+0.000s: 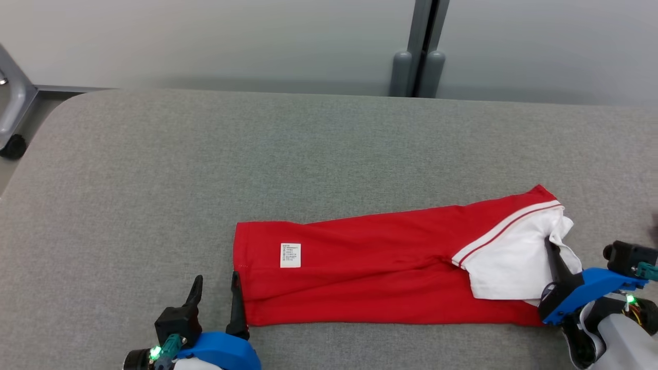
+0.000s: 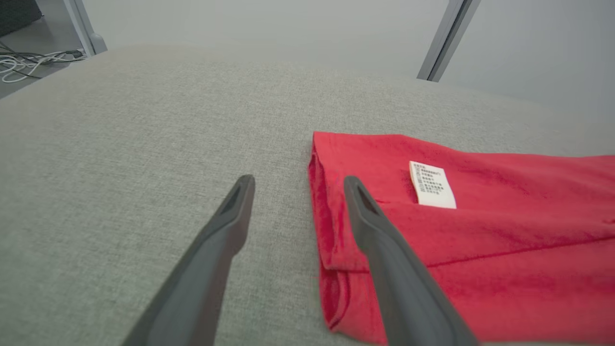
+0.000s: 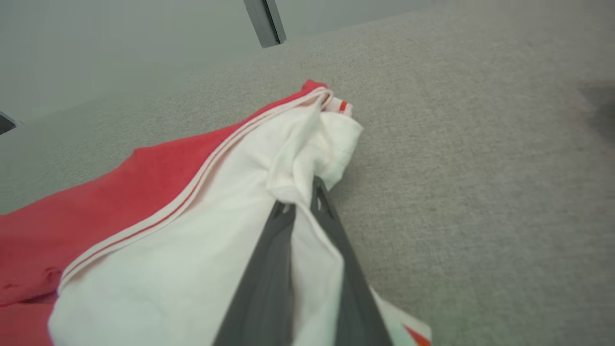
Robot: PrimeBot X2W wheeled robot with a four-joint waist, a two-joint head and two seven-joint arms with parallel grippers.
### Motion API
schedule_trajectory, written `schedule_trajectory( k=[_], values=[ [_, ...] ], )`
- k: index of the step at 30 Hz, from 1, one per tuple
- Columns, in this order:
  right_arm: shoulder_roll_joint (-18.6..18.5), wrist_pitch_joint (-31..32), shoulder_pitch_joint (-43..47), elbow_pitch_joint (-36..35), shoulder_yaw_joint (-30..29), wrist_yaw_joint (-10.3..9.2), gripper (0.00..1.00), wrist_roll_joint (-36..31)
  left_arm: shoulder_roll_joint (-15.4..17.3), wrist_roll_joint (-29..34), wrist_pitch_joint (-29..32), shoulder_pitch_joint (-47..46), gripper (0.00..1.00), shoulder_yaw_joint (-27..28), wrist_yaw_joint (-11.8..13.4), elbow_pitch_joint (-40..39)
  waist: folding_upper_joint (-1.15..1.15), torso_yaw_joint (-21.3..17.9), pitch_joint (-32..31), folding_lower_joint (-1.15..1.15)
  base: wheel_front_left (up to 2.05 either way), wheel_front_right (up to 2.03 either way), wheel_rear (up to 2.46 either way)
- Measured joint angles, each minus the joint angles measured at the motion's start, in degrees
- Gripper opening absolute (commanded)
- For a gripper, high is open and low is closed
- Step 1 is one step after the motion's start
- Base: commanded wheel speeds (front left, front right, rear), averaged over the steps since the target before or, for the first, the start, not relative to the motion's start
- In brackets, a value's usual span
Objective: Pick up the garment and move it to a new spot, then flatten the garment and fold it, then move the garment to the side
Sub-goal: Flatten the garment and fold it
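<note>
While the red garment [image 1: 360, 272] lies folded into a long band on the grey padded table [image 1: 257, 154], reaching from the middle of the head view toward 4 o'clock, its white sleeve [image 1: 509, 267] with striped trim sits at the 3 o'clock end. A white care label [image 1: 290, 255] faces up near the 9 o'clock end. At 4 o'clock the right gripper [image 1: 551, 249] has its two dark fingers pressed together on a bunched fold of the white sleeve, the pinch seen close up in the right wrist view [image 3: 300, 194]. At 7 o'clock the left gripper [image 1: 216, 278] stands with fingers spread wide and nothing between them, one finger just beside the garment's hemmed corner; the left wrist view shows that finger over the red edge. A grey post [image 1: 421, 51] rises beyond the table at 1 o'clock, and white cables [image 2: 29, 60] lie on the floor at 10 o'clock of the left wrist view.
</note>
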Motion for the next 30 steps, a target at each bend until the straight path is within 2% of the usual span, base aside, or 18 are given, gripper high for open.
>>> schedule_trajectory(
  k=[4, 8, 16, 23, 30],
  values=[
    [1.09, -0.26, 0.44, -5.27, 1.82, -0.02, 0.0, 1.52, 0.0, -0.65, 0.0, -0.52, 1.0, -1.27, 0.0, 0.27, 0.0, -1.37, -0.55, 0.0, 0.0, 0.0, 0.0],
    [3.3, -0.34, 1.83, -11.89, 7.17, -0.02, 0.0, 3.26, -0.05, -0.98, 0.0, -1.28, 1.0, -2.64, 0.01, 0.73, 0.0, -1.19, -0.76, 0.0, 0.0, 0.0, 0.0],
    [5.77, 0.88, 2.82, -20.4, 17.23, -0.02, 0.0, 7.54, -0.05, -1.25, 0.0, -2.08, 1.0, -6.25, -0.34, 1.59, 0.0, 4.11, -1.7, 0.0, 0.0, 0.0, 0.0],
    [7.98, 1.94, 1.86, -21.37, 23.07, -0.03, 0.0, 9.37, -0.01, -1.69, 0.0, -1.93, 1.0, -8.45, -0.52, 2.23, -0.01, 10.23, -1.88, -0.01, 0.0, 0.0, 0.0],
    [10.23, 2.08, -0.87, -17.49, 27.3, -0.03, 0.0, 9.55, -0.01, -2.38, 0.0, -2.02, 1.0, -9.89, -0.44, 2.44, -0.01, 15.17, -1.18, -0.01, 0.0, 0.0, 0.0]
  ],
)
